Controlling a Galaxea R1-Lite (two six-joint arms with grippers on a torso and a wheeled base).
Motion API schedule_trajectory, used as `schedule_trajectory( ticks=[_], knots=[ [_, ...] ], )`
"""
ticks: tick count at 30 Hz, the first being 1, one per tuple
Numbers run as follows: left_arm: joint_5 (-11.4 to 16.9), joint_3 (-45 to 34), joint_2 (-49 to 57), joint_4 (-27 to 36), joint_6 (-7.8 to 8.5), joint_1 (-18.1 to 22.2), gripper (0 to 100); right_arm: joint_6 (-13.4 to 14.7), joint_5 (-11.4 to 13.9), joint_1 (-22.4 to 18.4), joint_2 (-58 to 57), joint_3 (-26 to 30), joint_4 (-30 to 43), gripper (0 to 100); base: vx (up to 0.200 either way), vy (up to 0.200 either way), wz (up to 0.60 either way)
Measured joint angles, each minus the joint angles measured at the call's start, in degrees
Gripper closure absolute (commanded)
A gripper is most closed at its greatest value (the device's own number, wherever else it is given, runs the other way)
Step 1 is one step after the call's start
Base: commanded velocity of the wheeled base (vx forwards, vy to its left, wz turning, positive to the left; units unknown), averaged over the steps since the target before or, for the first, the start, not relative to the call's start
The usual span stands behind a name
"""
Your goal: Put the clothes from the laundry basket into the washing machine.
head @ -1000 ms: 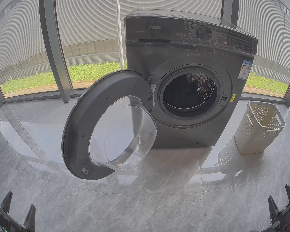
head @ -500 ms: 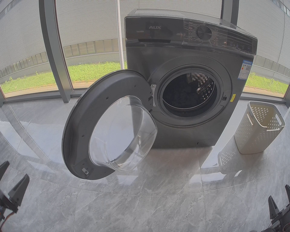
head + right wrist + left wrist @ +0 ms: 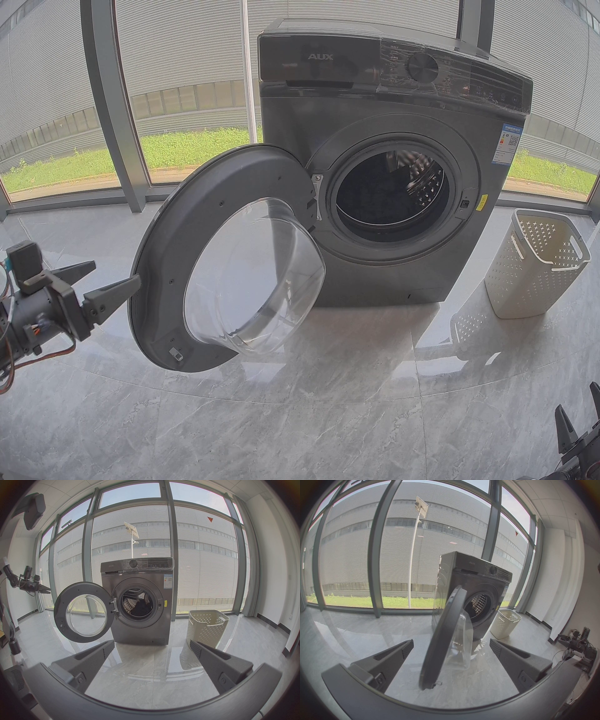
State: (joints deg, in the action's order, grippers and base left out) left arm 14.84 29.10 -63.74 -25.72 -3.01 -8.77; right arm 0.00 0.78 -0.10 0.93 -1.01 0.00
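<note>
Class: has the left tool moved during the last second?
Yes. The left tool rose from the bottom corner to beside the washing machine door.

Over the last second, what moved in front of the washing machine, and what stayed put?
The left pincer rose from the lower left corner of the head view and now hangs, open and empty, near the outer edge of the open door. Nothing was taken hold of or let go. The right pincer, the washing machine, its door and the laundry basket stayed as they were.
</note>
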Motion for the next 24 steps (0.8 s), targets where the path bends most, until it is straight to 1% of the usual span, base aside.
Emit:
schedule_trajectory(
  ticks=[2, 7, 12, 15, 16, 17, 18, 20, 21, 23, 24],
  knots=[
    [0.33, 1.66, -3.51, -1.12, -0.21, -1.65, 0, 0.0, 0.0, 0.0, 0.0, 0.0, 0.0, 0, 0.0, 0.0, 0.0],
    [0.49, 4.3, -9.96, -1.91, 0.0, -4.21, 0, 0.0, 0.0, 0.0, 0.0, 0.0, 0.0, 0, 0.0, 0.0, 0.0],
    [0.16, 5.79, -13.2, -3.61, -0.07, -7.44, 0, 0.0, -0.02, 0.0, 0.0, 0.0, 0.0, 0, 0.0, 0.0, 0.0],
    [0.38, 5.38, -14.53, -2.85, -0.6, -9.95, 0, 0.0, -0.02, 0.0, 0.0, 0.0, 0.02, 0, 0.0, 0.0, 0.0],
    [0.1, 5.62, -14.73, -3.56, -0.87, -10.75, 0, 0.0, -0.02, 0.0, 0.0, 0.0, -0.02, 0, 0.0, 0.0, 0.0],
    [0.43, 5.62, -14.86, -4.38, -1.17, -11.9, 0, 0.0, 0.0, 0.0, 0.0, 0.0, 0.02, 0, 0.0, 0.0, 0.0],
    [0.6, 5.33, -14.95, -4.9, -1.99, -13.81, 0, 0.0, 0.0, -0.01, 0.0, 0.0, 0.0, 0, 0.0, 0.0, 0.0],
    [0.65, 4.88, -14.79, -4.9, -3.47, -15.79, 0, 0.0, -0.05, 0.1, 0.0, 0.0, 0.0, 0, 0.0, 0.0, 0.0],
    [0.46, 4.61, -14.4, -5.51, -4.71, -17.36, 0, 0.0, 0.01, -0.01, 0.0, 0.0, 0.02, 0, 0.0, 0.0, 0.0],
    [0.29, 4.17, -13.65, -5.53, -6.05, -19.5, 0, 0.0, -0.05, 0.05, 0.0, 0.0, 0.05, 0, 0.0, 0.0, 0.0],
    [0.24, 4.17, -13.41, -5.78, -6.38, -19.9, 0, 0.0, -0.02, 0.07, 0.0, 0.0, 0.0, 0, 0.0, 0.0, 0.0]
  ],
)
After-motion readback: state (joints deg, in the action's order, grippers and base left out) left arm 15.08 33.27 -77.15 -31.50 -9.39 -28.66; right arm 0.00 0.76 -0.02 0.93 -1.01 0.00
